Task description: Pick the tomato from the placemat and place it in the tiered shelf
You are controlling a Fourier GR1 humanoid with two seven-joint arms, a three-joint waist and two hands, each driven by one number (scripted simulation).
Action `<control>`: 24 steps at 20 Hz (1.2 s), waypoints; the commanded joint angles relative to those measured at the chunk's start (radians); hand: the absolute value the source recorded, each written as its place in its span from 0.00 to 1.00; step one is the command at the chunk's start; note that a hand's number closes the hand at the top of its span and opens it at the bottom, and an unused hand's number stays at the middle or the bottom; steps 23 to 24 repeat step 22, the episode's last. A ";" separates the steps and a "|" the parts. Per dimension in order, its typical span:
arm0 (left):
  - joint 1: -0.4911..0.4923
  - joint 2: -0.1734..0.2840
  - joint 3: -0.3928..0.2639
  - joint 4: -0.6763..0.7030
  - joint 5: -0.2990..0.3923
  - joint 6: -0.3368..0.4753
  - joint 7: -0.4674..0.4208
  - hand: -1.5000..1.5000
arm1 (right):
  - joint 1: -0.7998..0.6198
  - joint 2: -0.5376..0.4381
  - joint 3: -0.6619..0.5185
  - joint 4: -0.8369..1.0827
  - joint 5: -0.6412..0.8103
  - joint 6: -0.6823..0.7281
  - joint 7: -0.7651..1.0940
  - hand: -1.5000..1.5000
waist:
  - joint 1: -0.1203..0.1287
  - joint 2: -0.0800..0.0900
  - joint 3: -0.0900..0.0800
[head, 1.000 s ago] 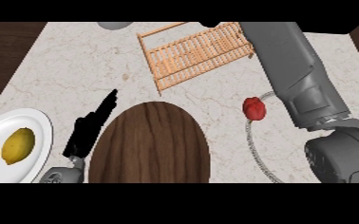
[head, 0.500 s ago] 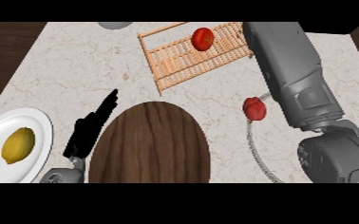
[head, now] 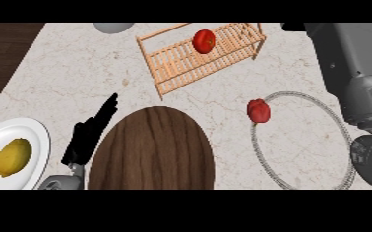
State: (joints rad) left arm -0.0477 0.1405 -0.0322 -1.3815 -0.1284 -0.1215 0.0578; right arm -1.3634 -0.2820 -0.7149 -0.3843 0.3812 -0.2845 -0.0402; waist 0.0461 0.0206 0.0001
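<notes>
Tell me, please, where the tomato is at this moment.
In the head view the tomato lies in the wooden tiered shelf at the counter's far side, right of the view's centre, beyond the round wooden placemat.

Single head view only; no second view to compare. The camera looks steeply down on the marble counter [head: 73, 73] from the robot's own side, not mirrored. The tiered shelf [head: 200, 59] lies toward 12 o'clock at the far edge, the round wooden placemat [head: 152, 152] toward 6 o'clock. The left hand enters from the lower edge at 8 o'clock, the right forearm [head: 349, 73] from the right edge at 3 o'clock. Framing is close.
</notes>
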 commanded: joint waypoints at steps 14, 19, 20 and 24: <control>0.056 -0.016 0.001 -0.032 -0.008 0.015 0.009 0.50 | 0.256 -0.441 -0.031 0.061 -0.081 0.394 -0.126 0.00 | -0.022 -0.011 0.001; 0.008 -0.029 -0.008 -0.037 -0.016 0.021 0.046 0.50 | 0.260 -0.486 0.001 0.094 -0.069 0.446 -0.166 0.00 | -0.013 -0.007 0.002; -0.027 0.015 0.047 0.018 0.029 -0.027 0.026 0.50 | 0.294 -0.449 0.003 0.092 -0.077 0.436 -0.214 0.00 | -0.018 -0.008 0.001; -0.018 0.005 0.030 0.006 0.006 -0.010 0.015 0.50 | 0.275 -0.494 0.018 0.113 -0.065 0.461 -0.172 0.00 | -0.013 -0.007 0.001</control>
